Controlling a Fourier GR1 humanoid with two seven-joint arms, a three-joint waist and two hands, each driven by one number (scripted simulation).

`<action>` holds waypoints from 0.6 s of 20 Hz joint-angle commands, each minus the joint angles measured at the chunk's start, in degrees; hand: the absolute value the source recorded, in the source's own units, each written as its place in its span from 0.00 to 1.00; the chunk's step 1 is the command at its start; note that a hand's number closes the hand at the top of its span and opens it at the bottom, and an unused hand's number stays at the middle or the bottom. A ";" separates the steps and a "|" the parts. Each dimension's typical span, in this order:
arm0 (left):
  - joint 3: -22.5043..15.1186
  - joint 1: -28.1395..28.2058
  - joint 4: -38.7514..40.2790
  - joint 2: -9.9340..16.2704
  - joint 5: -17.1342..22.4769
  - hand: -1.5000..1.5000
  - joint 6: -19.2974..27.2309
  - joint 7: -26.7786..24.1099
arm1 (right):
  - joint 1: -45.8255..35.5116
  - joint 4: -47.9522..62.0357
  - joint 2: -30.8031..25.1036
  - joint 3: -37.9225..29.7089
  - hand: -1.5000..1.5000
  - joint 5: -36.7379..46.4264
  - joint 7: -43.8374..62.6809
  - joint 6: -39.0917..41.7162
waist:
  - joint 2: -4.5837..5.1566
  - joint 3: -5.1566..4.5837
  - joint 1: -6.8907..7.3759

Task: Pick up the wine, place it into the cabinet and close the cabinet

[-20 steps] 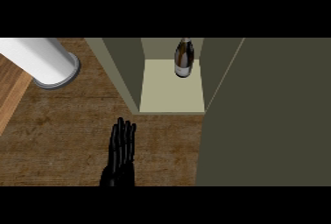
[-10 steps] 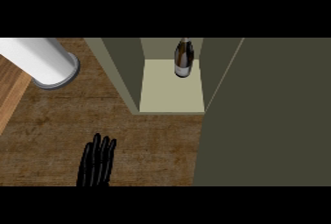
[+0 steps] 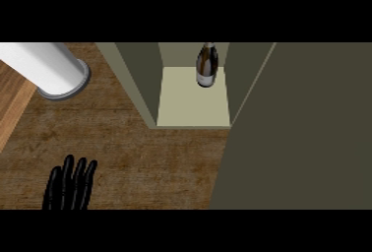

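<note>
The wine bottle [image 3: 205, 66], dark with a pale label, stands upright at the back of the open cabinet [image 3: 193, 106], on its pale shelf floor. The cabinet's door [image 3: 305, 128] is swung open and fills the right side of the view as a dark olive panel. My left hand [image 3: 69, 186] shows at the lower left over the wooden counter, fingers straight and pointing up, holding nothing. It is well apart from the cabinet and the bottle. My right hand does not show.
A tall white cylinder [image 3: 47, 69] with a grey rim stands on the counter [image 3: 145, 157] at the upper left, beside the cabinet's left wall. A lighter wood strip [image 3: 11, 110] runs along the left edge.
My left hand has drawn back from the counter's middle, down and to the left. The bottle has not moved, but the cabinet door has swung a little.
</note>
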 commanded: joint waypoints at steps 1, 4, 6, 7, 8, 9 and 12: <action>4.03 2.05 -4.31 2.19 1.85 0.00 -0.33 0.76 | 4.99 -10.91 0.76 5.71 1.00 -6.57 6.28 -1.25 | -0.15 0.00 -0.29; 8.31 5.20 -4.46 4.50 4.90 0.00 -4.75 -1.51 | 2.27 -7.43 1.13 11.64 1.00 -4.31 4.07 1.21 | -0.17 -0.05 0.47; 12.07 7.18 -4.60 6.12 7.72 0.00 -7.35 -1.91 | 2.73 -8.67 -0.96 13.84 1.00 -2.09 3.00 3.96 | -0.27 -0.07 0.44; 11.76 9.08 -3.86 6.18 6.82 0.00 -8.27 -3.39 | 3.53 -8.64 -0.18 16.24 1.00 -0.83 3.38 3.00 | -0.22 -0.06 0.34; 15.18 6.29 -5.02 6.59 9.21 0.00 -7.76 -0.01 | 1.52 -9.02 0.12 15.29 1.00 -2.04 4.86 2.13 | -0.02 -0.03 0.05; 15.32 9.69 -5.32 7.11 9.12 0.00 -9.02 -1.83 | 3.35 -8.79 1.10 20.49 1.00 1.87 4.38 1.33 | -0.19 -0.05 0.18; 21.26 10.24 -2.25 9.25 13.36 0.00 -15.66 -1.67 | 1.39 -7.27 1.84 26.43 1.00 4.45 4.46 -1.59 | -0.15 -0.09 0.20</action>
